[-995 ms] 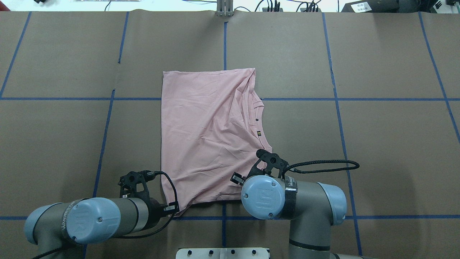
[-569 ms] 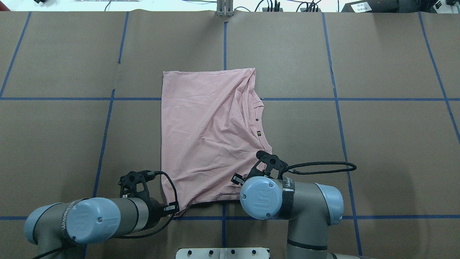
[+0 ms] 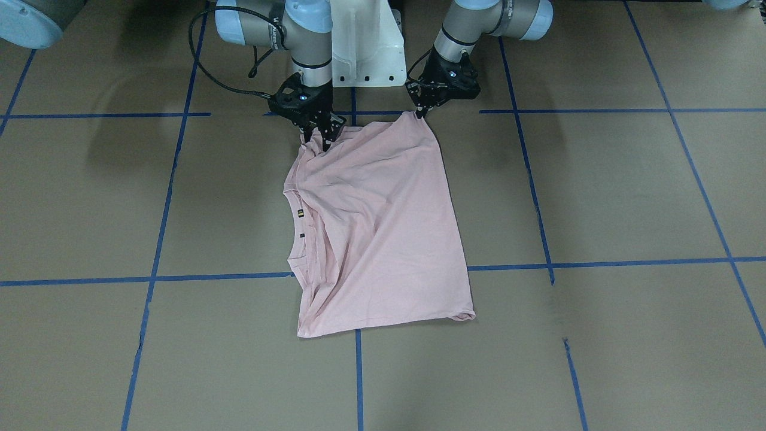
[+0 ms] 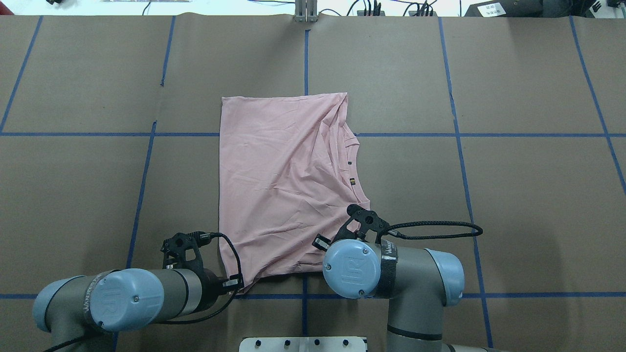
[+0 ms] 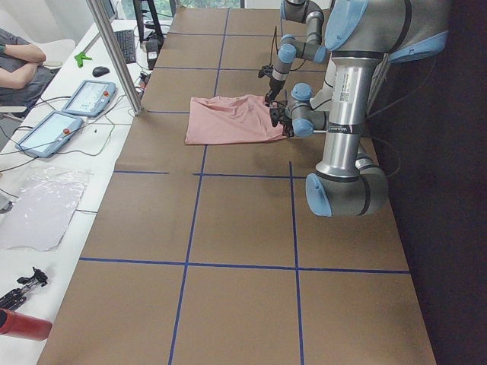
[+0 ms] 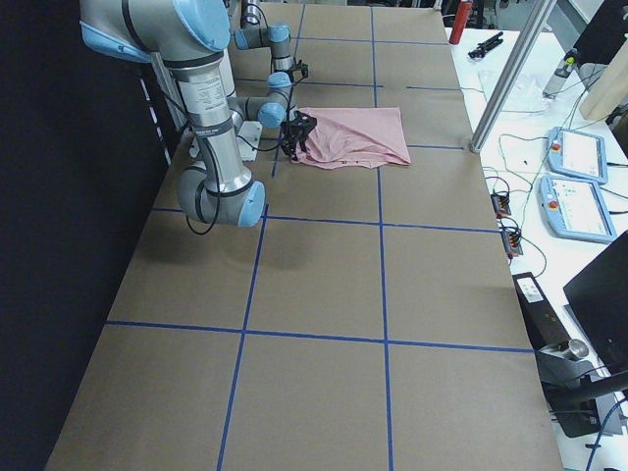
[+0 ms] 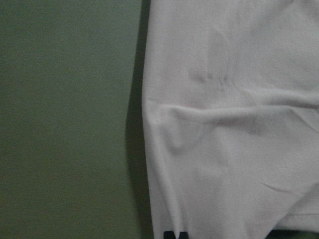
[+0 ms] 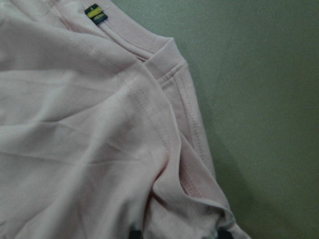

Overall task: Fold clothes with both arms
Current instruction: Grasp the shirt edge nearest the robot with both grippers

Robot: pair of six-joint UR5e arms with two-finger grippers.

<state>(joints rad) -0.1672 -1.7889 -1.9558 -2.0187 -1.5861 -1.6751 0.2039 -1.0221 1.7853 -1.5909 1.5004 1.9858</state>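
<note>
The pale pink T-shirt (image 3: 377, 227) lies folded and plain side up in the middle of the table (image 4: 513, 195), with wrinkles along its collar side. It also shows in the overhead view (image 4: 279, 186). A small dark tag (image 4: 352, 182) sits at the neckline edge. My left gripper (image 3: 419, 115) is shut on the shirt's near corner, which rises to a small peak. My right gripper (image 3: 321, 139) is closing on the bunched near corner on the collar side. The right wrist view shows gathered cloth (image 8: 89, 124) between the fingertips. The cartoon print is hidden.
The white pedestal base (image 3: 365, 48) stands just behind both grippers. Blue tape lines (image 4: 459, 146) cross the brown table cover. A metal post (image 4: 305, 12) stands at the far edge. Tablets (image 5: 80, 97) and cables lie on the side desk, where a person sits.
My right arm has come down slightly, its gripper closing on the shirt corner. The left arm and the shirt have barely moved.
</note>
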